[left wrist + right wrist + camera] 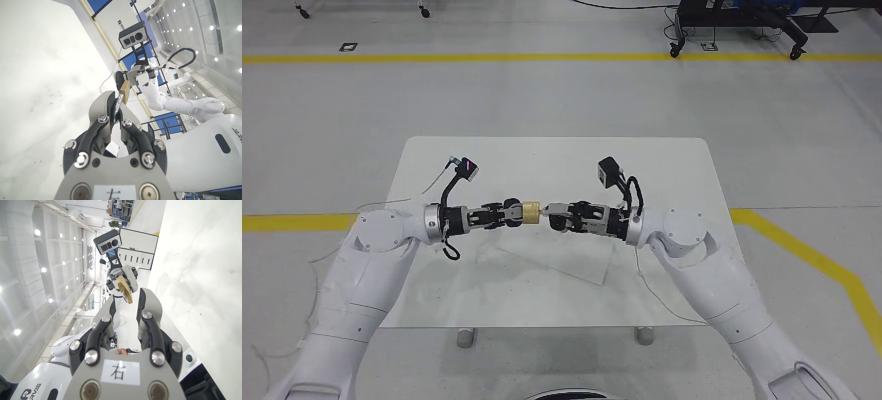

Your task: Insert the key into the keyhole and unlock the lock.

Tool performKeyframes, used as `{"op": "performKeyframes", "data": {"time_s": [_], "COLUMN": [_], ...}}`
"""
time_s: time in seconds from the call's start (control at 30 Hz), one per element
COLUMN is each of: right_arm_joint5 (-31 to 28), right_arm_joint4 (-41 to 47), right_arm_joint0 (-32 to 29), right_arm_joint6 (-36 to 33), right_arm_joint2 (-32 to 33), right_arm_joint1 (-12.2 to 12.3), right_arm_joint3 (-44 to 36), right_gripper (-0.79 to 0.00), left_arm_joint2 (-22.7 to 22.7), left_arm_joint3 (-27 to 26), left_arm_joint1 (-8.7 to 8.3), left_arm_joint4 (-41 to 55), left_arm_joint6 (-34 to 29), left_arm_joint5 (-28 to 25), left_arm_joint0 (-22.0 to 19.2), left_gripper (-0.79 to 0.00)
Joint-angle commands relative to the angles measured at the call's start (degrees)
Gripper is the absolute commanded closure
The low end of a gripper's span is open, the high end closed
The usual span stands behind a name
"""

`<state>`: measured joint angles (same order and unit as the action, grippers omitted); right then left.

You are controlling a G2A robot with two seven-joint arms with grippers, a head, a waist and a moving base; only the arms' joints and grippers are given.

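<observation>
Here, lock (118,103) in L gripper (115,100) — key (126,90) just beyond

white counter (442,160) sits mid-floor, its top speckled with small dark marks. a yellow floor line (542,57) runs across behind it, a second yellow line (282,222) passes level with it. black wheeled frame (742,25) at the far corner. ceiling lights (43,269) glowing, white cabinet (138,256) beyond.

The white table (542,160) has rounded corners and stands on a grey floor (542,100). A yellow line (542,57) crosses the floor beyond the table. A second yellow line (292,222) runs out from both its sides. A black wheeled frame (742,20) stands past the far line. Round ceiling lights (211,27) are lit. White drawer cabinets (136,256) stand in the room behind.
</observation>
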<state>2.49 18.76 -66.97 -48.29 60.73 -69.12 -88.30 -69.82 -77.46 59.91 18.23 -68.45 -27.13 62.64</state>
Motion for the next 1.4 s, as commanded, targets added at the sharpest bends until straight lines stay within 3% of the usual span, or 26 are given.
{"op": "performKeyframes", "data": {"time_s": [0.0, 0.2, 0.33, 0.37, 0.4, 0.73, 0.93, 1.23, 1.27, 1.3, 1.37], "right_arm_joint5": [0.2, 1.2, 1.7, 1.9, 2.1, 3.9, 11.5, 14.9, 14.9, 14.6, 13.7], "right_arm_joint4": [0.3, 2.2, 3.7, 4.0, 4.3, 8.9, 20.2, 24.6, 24.9, 25.3, 26.1], "right_arm_joint0": [0.3, 1.1, 1.4, 1.4, 1.4, 1.0, 0.9, 0.3, 0.1, -0.1, -0.4], "right_arm_joint6": [-0.1, -0.7, -1.4, -1.6, -1.8, -2.7, -5.1, -3.1, -2.9, -2.9, -3.0], "right_arm_joint2": [-0.4, -1.0, -1.2, -1.3, -1.4, -1.3, -1.2, 0.2, 0.5, 0.9, 1.9], "right_arm_joint1": [-0.1, -0.3, -0.4, -0.5, -0.5, -0.6, -1.2, -1.1, -1.1, -1.0, -0.9], "right_arm_joint3": [0.4, 1.9, 2.7, 2.9, 3.0, 4.2, 6.4, 6.6, 6.5, 6.3, 6.2], "right_gripper": [-0.243, -0.225, -0.111, -0.009, 0.0, 0.0, 0.0, 0.0, -0.166, -0.785, -0.785], "left_arm_joint2": [0.0, 0.1, 0.4, 0.4, 0.4, 0.2, -0.1, -1.1, -1.2, -1.4, -1.4], "left_arm_joint3": [-0.2, -0.9, -1.4, -1.5, -1.6, -2.6, -4.3, -5.9, -5.9, -6.0, -6.0], "left_arm_joint1": [-0.07, -0.27, -0.38, -0.4, -0.43, -0.73, -0.96, -1.32, -1.38, -1.44, -1.53], "left_arm_joint4": [-0.3, -2.5, -4.1, -4.3, -4.6, -7.5, -13.5, -19.6, -20.2, -20.9, -22.3], "left_arm_joint6": [0.0, 1.0, 1.9, 2.0, 2.2, 5.0, 9.3, 15.1, 15.6, 15.9, 16.5], "left_arm_joint5": [-0.3, -2.0, -3.0, -3.2, -3.4, -7.1, -11.9, -14.6, -14.6, -14.4, -13.9], "left_arm_joint0": [0.0, 0.4, 0.6, 0.7, 0.7, 1.1, 2.4, 3.8, 3.9, 3.9, 4.0], "left_gripper": [0.0, 0.0, 0.0, 0.0, 0.0, 0.0, 0.0, 0.0, 0.0, 0.0, 0.0]}}
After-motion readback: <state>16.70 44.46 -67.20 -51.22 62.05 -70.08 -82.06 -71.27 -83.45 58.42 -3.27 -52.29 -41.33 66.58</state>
